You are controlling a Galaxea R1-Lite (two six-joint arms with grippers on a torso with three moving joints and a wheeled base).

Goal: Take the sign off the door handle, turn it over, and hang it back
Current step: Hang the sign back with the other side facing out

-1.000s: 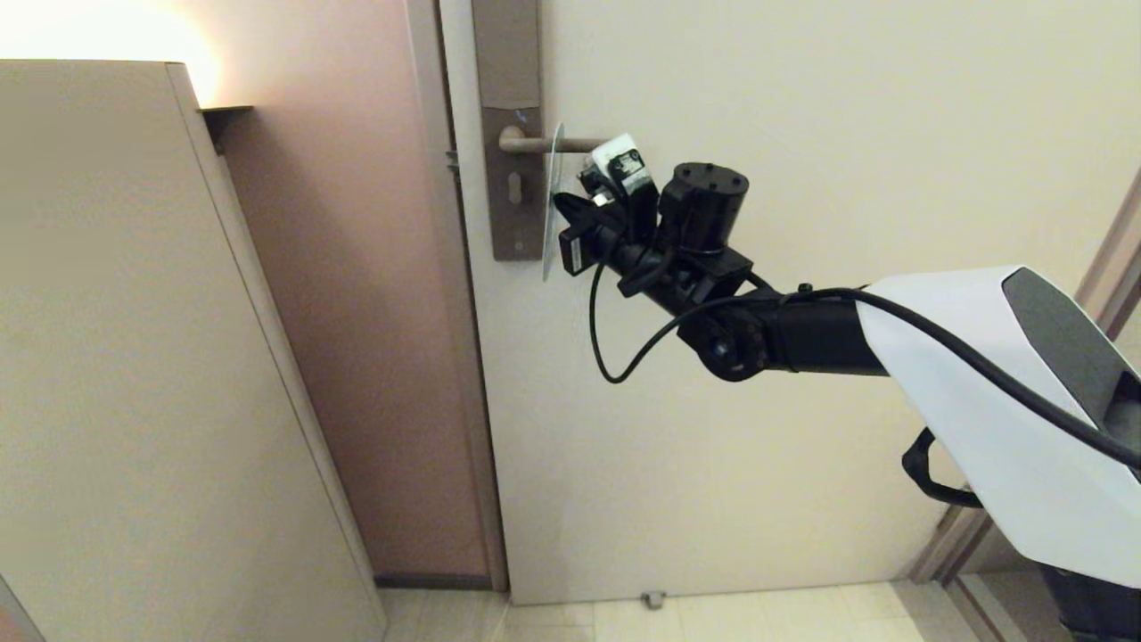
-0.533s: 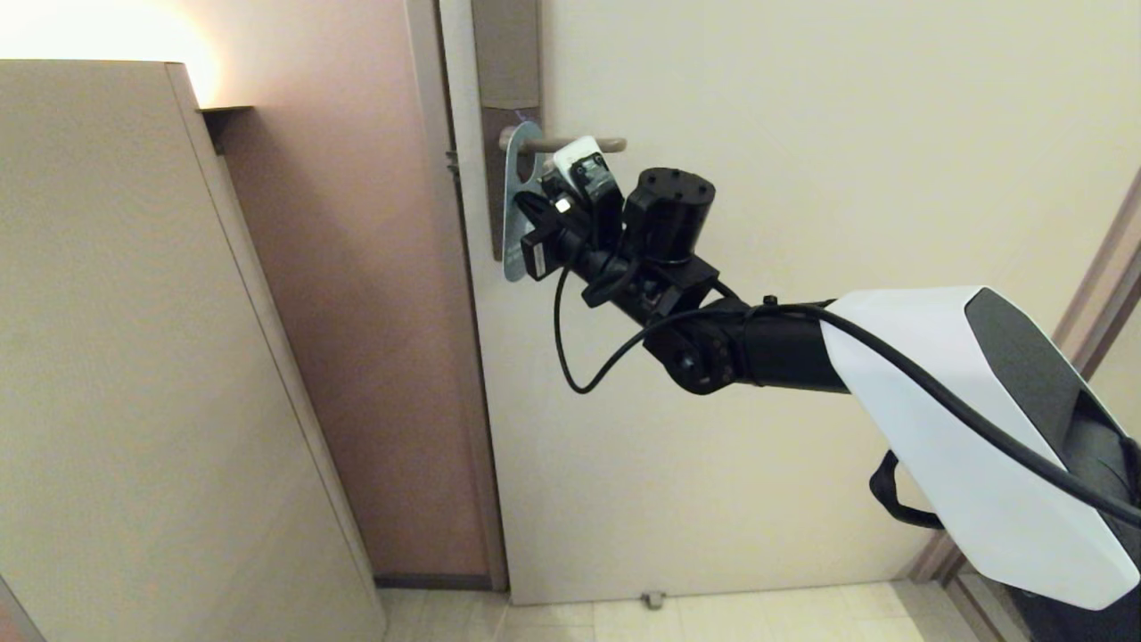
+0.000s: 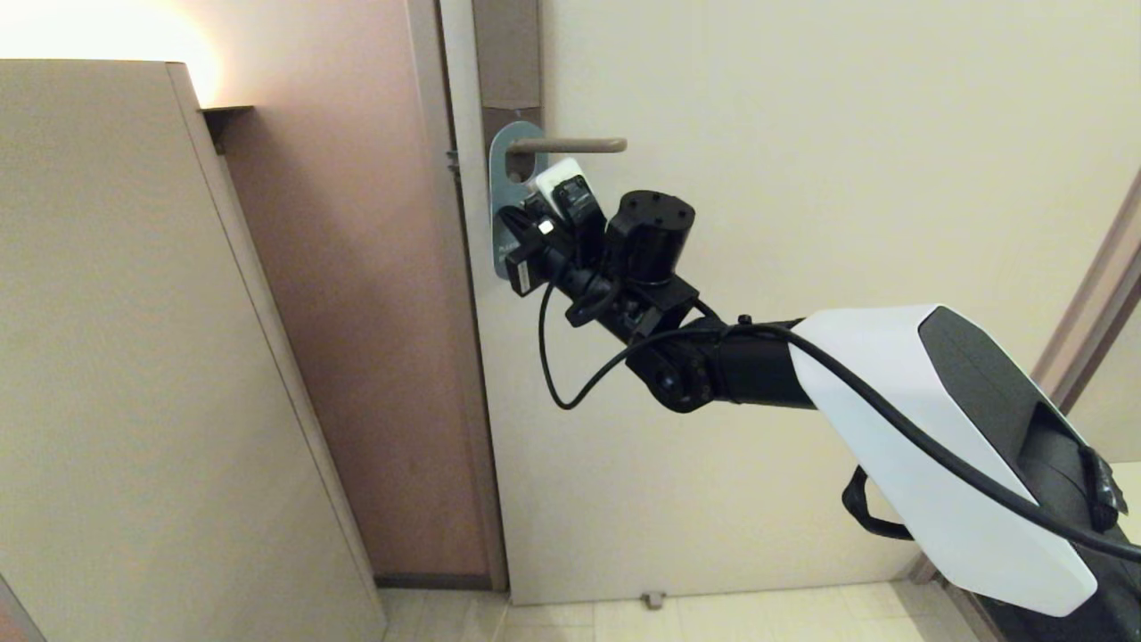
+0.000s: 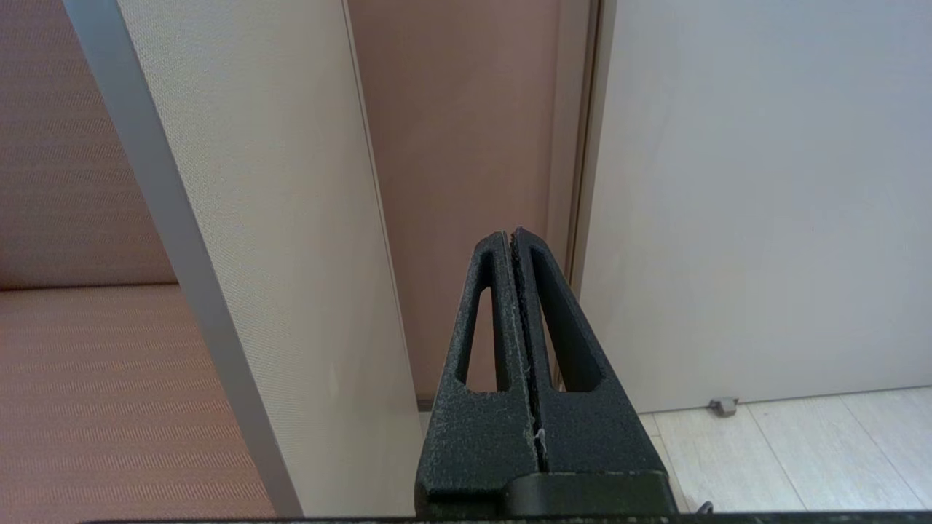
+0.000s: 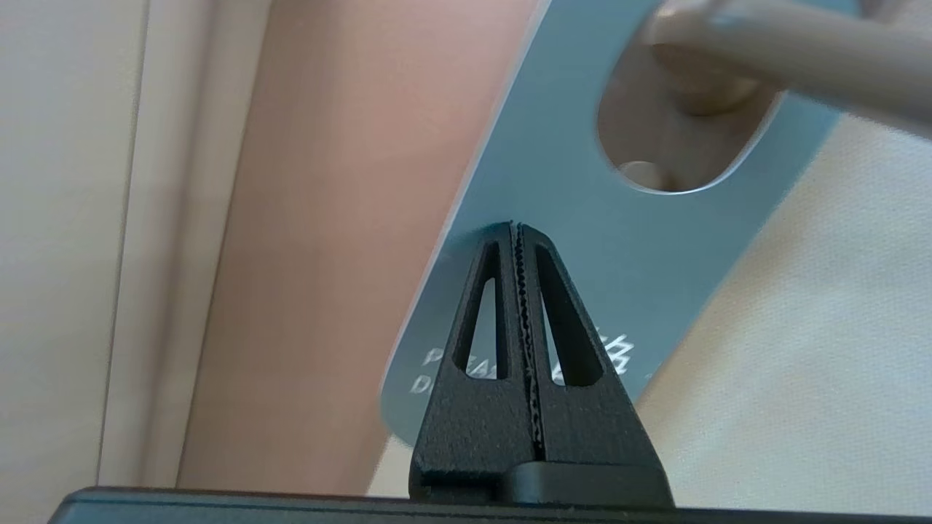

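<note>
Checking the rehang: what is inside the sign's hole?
The door handle passes through the hole of the sign; brownish backplate shows behind. The plate's lower part is covered by the sign and the right gripper.

Matt blue sign (image 5: 582, 240), smooth metal door handle (image 3: 570, 144)

blue sign (image 3: 504, 192) on door handle (image 3: 570, 144)

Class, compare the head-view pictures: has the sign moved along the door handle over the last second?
Yes. The sign has slid along the door handle from mid-lever toward the backplate, turning from edge-on to blue face outward.
</note>
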